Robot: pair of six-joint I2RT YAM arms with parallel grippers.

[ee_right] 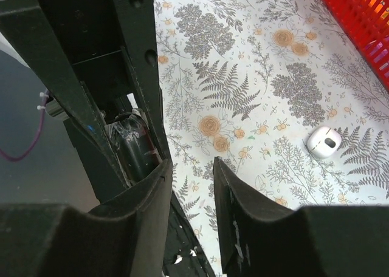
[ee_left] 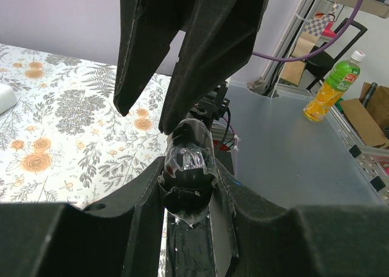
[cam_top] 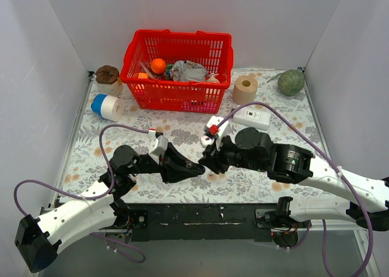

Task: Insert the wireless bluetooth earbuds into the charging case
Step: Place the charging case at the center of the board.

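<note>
Top view: the left gripper (cam_top: 187, 167) and right gripper (cam_top: 205, 165) meet tip to tip over the floral surface (cam_top: 255, 186), with a white object (cam_top: 206, 141) lying just behind them.

Left wrist: the left gripper is clamped on a glossy black charging case (ee_left: 188, 158), and the right gripper's fingers are spread above it.

Right wrist: the same fingers stand apart (case at their left), and the white object lies on the surface off to the right.
</note>
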